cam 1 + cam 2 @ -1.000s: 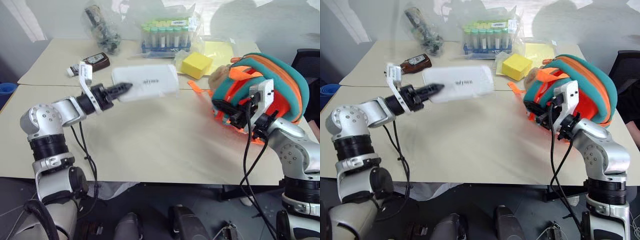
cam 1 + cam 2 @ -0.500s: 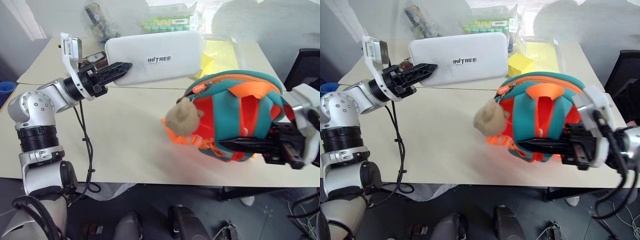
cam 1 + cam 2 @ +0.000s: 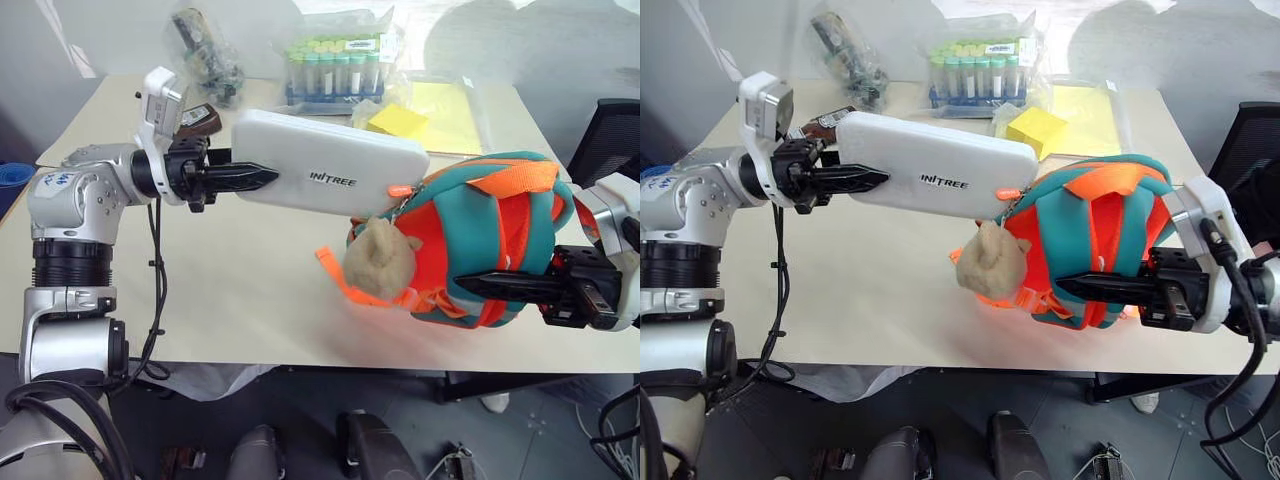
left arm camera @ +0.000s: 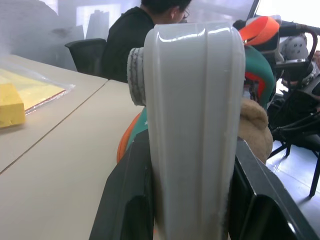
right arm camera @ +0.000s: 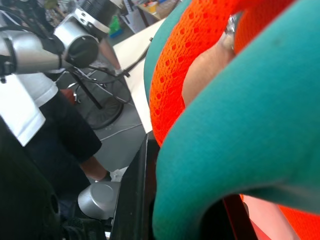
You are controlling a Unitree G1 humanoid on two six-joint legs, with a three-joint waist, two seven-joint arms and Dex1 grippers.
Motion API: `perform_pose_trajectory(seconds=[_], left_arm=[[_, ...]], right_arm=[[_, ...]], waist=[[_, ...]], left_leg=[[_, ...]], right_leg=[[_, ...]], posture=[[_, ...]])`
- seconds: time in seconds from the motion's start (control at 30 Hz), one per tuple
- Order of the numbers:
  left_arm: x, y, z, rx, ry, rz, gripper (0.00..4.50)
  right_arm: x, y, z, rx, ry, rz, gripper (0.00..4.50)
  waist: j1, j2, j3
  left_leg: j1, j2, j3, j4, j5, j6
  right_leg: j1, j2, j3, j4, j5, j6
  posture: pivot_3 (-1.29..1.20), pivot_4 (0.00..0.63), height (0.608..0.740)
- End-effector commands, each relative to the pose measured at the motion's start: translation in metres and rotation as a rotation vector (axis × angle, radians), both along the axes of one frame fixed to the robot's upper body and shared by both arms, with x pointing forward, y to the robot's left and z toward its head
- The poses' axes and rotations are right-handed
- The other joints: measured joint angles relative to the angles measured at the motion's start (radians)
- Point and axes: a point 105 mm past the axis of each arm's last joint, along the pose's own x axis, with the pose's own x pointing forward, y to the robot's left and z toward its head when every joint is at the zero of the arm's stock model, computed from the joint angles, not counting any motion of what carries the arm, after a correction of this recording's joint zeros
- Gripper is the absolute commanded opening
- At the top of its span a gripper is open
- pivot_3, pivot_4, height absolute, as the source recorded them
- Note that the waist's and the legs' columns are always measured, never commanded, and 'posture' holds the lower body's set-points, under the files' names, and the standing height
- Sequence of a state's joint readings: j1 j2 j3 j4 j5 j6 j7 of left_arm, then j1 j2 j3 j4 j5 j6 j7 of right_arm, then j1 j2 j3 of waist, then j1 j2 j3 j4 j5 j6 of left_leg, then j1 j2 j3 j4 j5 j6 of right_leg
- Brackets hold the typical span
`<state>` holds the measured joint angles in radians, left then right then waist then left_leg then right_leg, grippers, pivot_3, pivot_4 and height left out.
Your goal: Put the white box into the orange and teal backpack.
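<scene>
1. Backpack point(image 3: 470, 240), orange and teal, hangs above the surface point(image 3: 250, 300) at its near right edge; the right claw point(image 3: 480, 287) is clamped on its teal strap.
2. A tan plush charm point(image 3: 378, 265) hangs on its left side.
3. The left claw point(image 3: 255, 179) is clamped on one end of the white box point(image 3: 330, 176), held level; its far end touches the backpack top.
4. A yellow block point(image 3: 397, 120) and a rack of tubes point(image 3: 335, 70) lie further back.
</scene>
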<state>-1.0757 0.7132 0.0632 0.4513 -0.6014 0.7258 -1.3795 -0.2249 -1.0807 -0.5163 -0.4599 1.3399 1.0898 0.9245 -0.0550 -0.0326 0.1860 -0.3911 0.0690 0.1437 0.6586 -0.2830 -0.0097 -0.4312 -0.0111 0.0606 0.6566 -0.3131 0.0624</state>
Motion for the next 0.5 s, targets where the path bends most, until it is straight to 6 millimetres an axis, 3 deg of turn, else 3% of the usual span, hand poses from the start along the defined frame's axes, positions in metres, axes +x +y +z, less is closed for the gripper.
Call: perform_pose_trajectory(seconds=[0.03, 0.13, 0.27, 0.4, 0.5], left_arm=[[-0.016, 0.02, 0.045, -0.102, -0.08, -0.043, 1.28], [-0.021, 0.024, 0.043, -0.063, -0.062, -0.067, 1.28], [-0.025, 0.025, 0.021, 0.068, -0.052, -0.091, 1.28], [-0.012, 0.017, 0.007, 0.137, -0.096, -0.06, 1.28], [0.002, 0.008, 0.012, 0.107, -0.141, -0.017, 1.28]], right_arm=[[-0.001, -0.001, 0.006, 0.002, -0.043, -0.011, 0.03], [-0.001, -0.003, 0.006, 0.005, -0.042, -0.019, 0.03], [0.002, -0.003, 0.003, 0.017, -0.03, -0.039, 0.03], [0.001, -0.002, 0.002, 0.027, -0.025, -0.039, 0.03], [0.0, -0.002, 0.003, 0.031, -0.022, -0.041, 0.03]], waist=[[-0.001, 0.0, 0.0], [-0.004, 0.0, 0.0], [0.0, 0.0, 0.0], [0.005, -0.001, 0.001], [0.01, -0.002, 0.001]], left_leg=[[0.0, 0.0, 0.0, 0.0, 0.0, 0.0], [-0.001, 0.001, 0.001, 0.0, 0.0, 0.0], [0.0, 0.001, 0.001, 0.0, -0.001, -0.001], [-0.001, 0.0, 0.0, 0.004, -0.001, 0.0], [-0.002, -0.001, 0.0, 0.005, -0.001, 0.002]], right_leg=[[0.0, 0.0, 0.0, 0.0, 0.0, 0.0], [-0.002, 0.001, 0.0, 0.0, -0.001, 0.0], [-0.001, 0.0, 0.0, 0.001, -0.002, 0.0], [-0.001, 0.0, 0.0, 0.002, -0.002, 0.0], [0.0, -0.001, 0.0, 0.002, -0.001, 0.001]], posture=[[0.0, 0.15, 0.74], [0.0, 0.15, 0.74], [0.0, 0.15, 0.74], [0.0, 0.15, 0.74], [0.0, 0.15, 0.74]])
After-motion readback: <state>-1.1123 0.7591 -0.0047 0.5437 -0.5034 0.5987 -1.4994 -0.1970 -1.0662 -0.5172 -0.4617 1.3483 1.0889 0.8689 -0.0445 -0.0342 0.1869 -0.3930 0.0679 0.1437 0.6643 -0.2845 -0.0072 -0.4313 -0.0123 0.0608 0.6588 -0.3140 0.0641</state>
